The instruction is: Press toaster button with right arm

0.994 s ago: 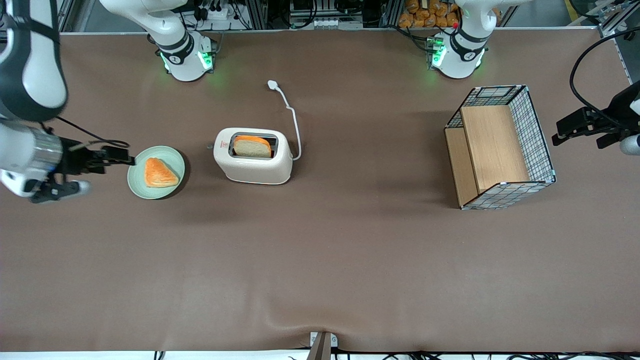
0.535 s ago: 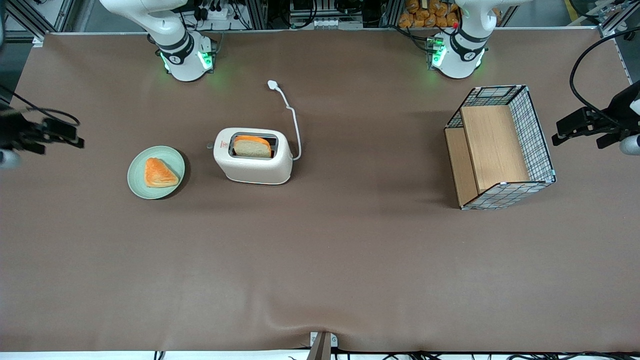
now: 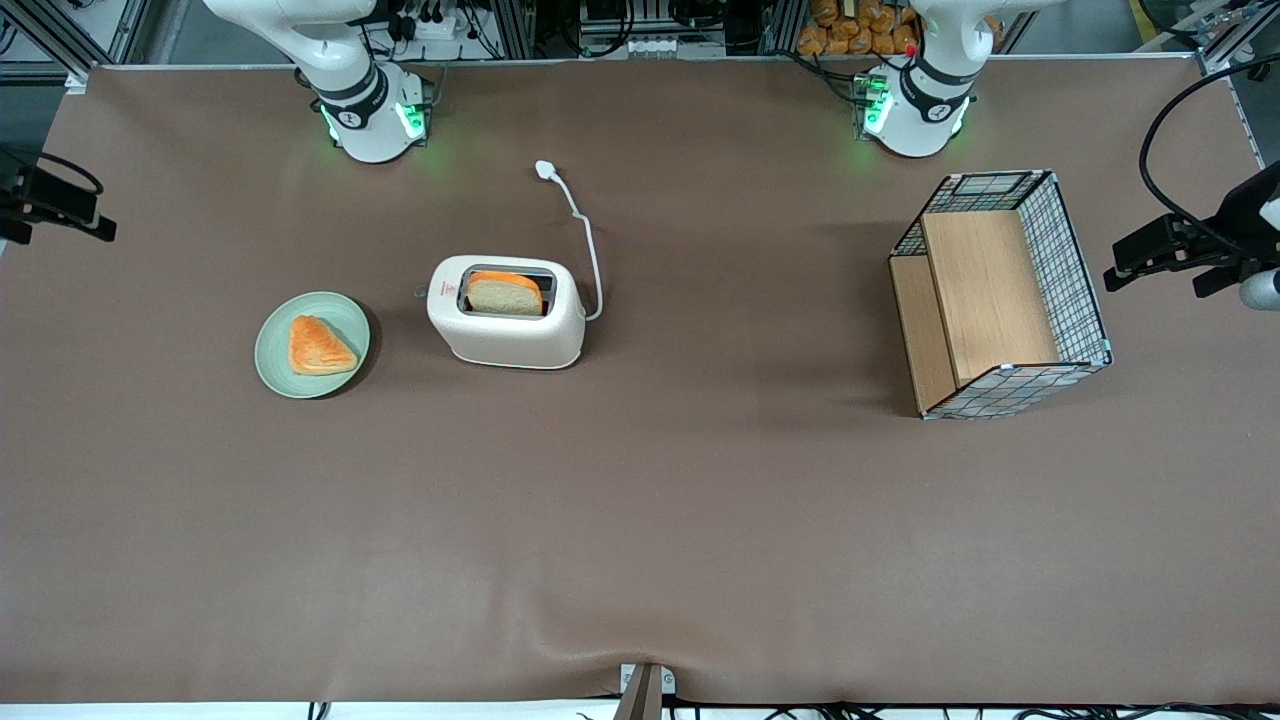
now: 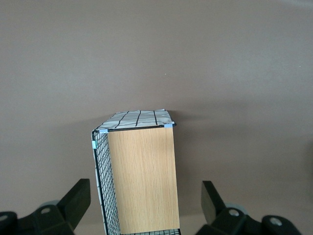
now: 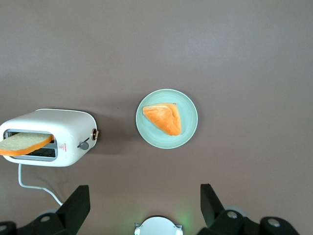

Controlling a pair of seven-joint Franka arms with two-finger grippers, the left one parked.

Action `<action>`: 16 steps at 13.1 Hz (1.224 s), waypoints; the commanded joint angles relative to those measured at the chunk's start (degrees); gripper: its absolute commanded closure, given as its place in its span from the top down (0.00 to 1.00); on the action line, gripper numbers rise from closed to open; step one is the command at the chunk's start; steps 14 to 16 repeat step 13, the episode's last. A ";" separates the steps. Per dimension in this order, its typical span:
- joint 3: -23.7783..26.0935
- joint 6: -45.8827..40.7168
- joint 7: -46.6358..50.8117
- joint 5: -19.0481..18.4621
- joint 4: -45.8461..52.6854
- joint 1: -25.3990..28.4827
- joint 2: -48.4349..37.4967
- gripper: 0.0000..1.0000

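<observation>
Tool [image 5: 145, 210] with fingers spread apart hangs high off the counter's [image 3: 640, 520] working-arm end, toaster [image 5: 49, 137] and its button [image 5: 84, 145] well below, so next it probably stays back, clear of that lever

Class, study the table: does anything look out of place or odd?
Yes: the wire basket lies tipped on its side, and the toaster, holding bread, has its cord unplugged. The gripper sits open at the working arm's table end.

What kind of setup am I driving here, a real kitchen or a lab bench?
Most likely a lab bench: a brown-covered table, metal framing and cables at its edge, staged toaster. The end effector, fingers open, hangs at the working arm's end.
</observation>
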 commanded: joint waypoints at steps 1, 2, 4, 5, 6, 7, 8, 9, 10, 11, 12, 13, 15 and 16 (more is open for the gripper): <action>2.04 -1.05 1.99 -1.91 0.30 -0.28 -1.36 1.00; 1.87 -0.97 1.99 -2.09 0.39 0.16 -1.27 1.00; 1.34 -1.05 2.60 -2.35 0.47 1.04 -1.19 1.00; 1.34 -0.97 2.60 -2.18 0.47 0.96 -1.19 1.00; 1.25 -0.97 2.60 -2.09 0.47 0.78 -1.19 1.00; 1.34 -0.97 2.60 -2.09 0.47 0.69 -1.19 1.00; 1.25 -0.97 2.60 -2.18 0.47 0.78 -1.19 1.00; 1.34 -0.97 2.60 -2.18 0.47 0.78 -1.19 1.00; 1.34 -1.05 2.60 -2.18 0.47 0.69 -1.19 1.00; 1.34 -0.97 2.60 -2.18 0.47 0.69 -1.27 1.00; 1.34 -0.97 2.60 -2.18 0.47 0.78 -1.36 1.00; 1.25 -1.05 2.60 -2.26 0.47 0.69 -1.27 1.00; 1.25 -1.05 2.60 -2.26 0.47 0.69 -1.27 1.00; 1.25 -1.05 2.60 -2.26 0.47 0.69 -1.27 1.00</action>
